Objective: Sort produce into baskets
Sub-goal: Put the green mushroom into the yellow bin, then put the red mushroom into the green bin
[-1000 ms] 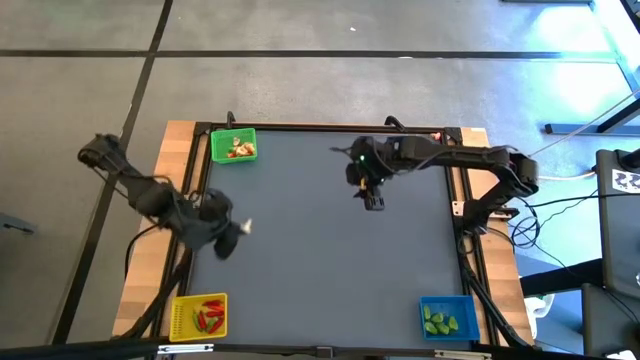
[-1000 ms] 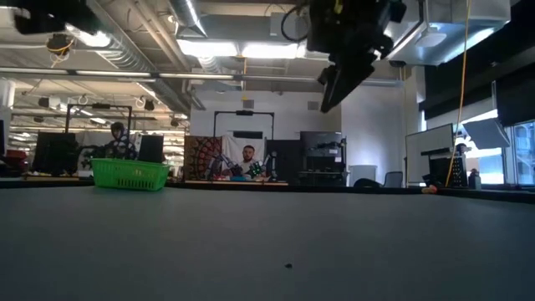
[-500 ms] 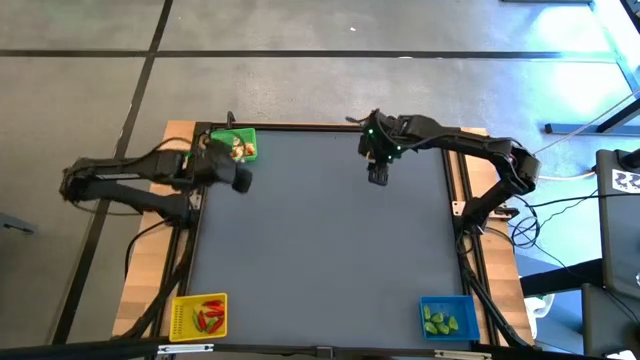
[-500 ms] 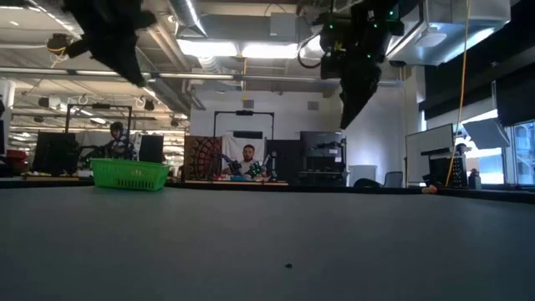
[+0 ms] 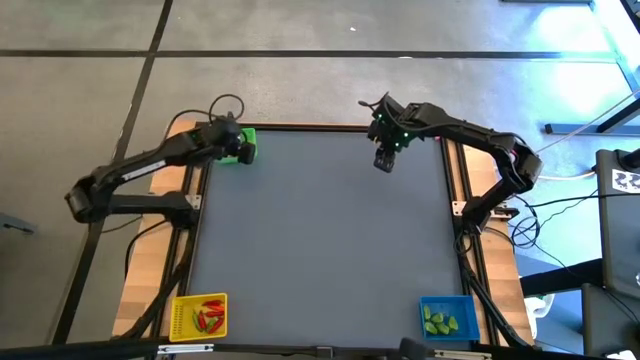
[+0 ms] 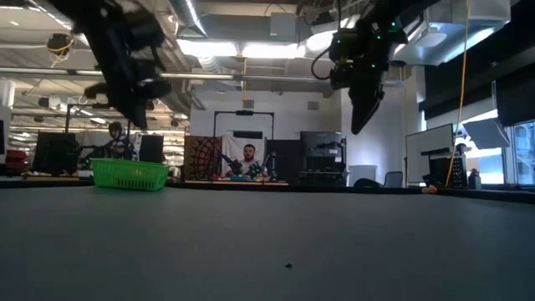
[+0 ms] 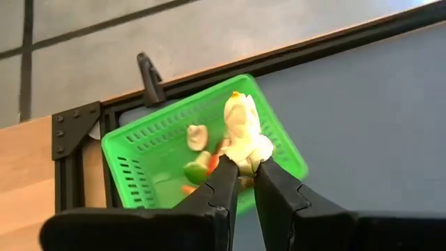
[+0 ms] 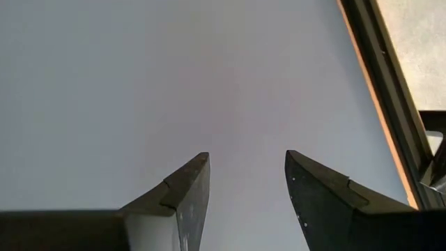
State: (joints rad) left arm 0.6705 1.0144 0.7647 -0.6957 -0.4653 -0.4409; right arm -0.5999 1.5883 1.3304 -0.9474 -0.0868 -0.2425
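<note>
My left gripper hangs over the green basket at the table's far left corner, shut on a pale toy produce piece. Inside the basket lie a few pale and orange pieces. In the high view the left gripper covers most of the green basket. My right gripper stands open above bare table near the far edge, also seen in the high view. The yellow basket with red pieces and the blue basket with green pieces stand at the near corners. My left gripper pinches the pale piece's lower end between its two fingertips. The fingers slant down from the table's left side. The piece sticks out beyond the tips, lifted clear above the green basket.
The dark table mat lies bare between the baskets. A black frame rail runs along the far edge, with wooden boards outside the left rail. In the low view, people sit in the room beyond the table.
My left gripper has swung from the table's left edge toward the far left corner, carrying the pale piece, and now hangs over the green basket. My right gripper has moved toward the far right and turned somewhat, staying open.
</note>
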